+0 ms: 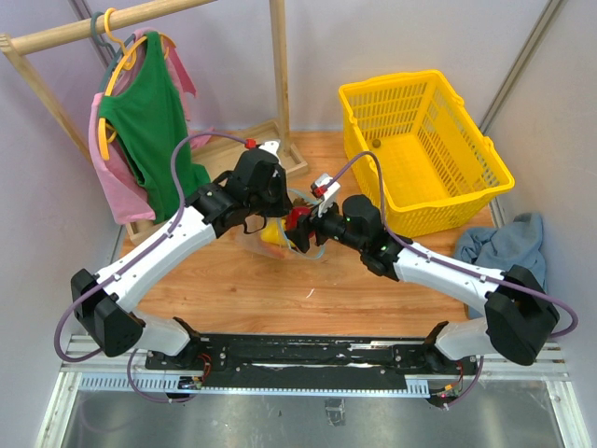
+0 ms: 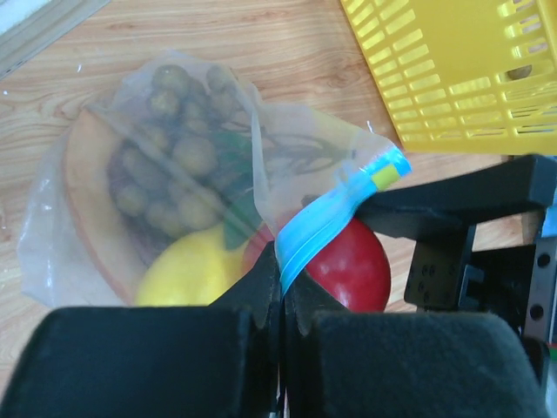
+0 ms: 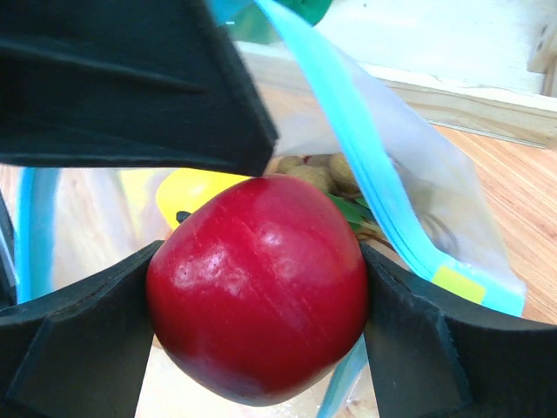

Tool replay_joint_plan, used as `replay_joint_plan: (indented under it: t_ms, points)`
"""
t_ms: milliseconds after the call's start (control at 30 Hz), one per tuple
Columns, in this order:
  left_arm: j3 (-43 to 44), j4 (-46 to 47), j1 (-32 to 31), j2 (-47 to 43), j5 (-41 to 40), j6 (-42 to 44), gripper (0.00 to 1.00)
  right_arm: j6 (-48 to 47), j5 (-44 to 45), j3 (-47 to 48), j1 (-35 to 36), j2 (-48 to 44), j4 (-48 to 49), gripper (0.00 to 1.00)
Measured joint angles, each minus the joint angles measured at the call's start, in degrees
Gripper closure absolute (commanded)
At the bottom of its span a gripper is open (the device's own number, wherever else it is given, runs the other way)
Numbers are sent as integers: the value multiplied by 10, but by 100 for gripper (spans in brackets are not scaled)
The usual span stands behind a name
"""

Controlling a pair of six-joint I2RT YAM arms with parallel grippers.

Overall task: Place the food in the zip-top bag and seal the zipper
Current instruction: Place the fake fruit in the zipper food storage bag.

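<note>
From overhead the zip-top bag [image 1: 280, 247] is mostly hidden under the two wrists at the middle of the table [image 1: 233, 289], near the yellow basket [image 1: 424, 140]. The left wrist view shows more: the left gripper [image 2: 280, 292] is clenched on the blue zipper [image 2: 335, 213], with a bunch of tan-brown fruits [image 2: 170, 152] and a yellow fruit [image 2: 187, 270] already inside. The right wrist view shows the right gripper [image 3: 257, 287] grasping a red fruit [image 3: 261, 252] at the bag's mouth
</note>
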Motion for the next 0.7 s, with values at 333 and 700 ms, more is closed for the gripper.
replay_joint_plan:
  t_ms: [333, 700]
  points:
    - [-14, 15, -23, 3, -13, -7, 100, -5, 17, -7, -23, 30, 26, 32]
    - [-133, 83, -23, -56, -19, -77, 100, -23, -14, 13, -23, 58, -6, 9]
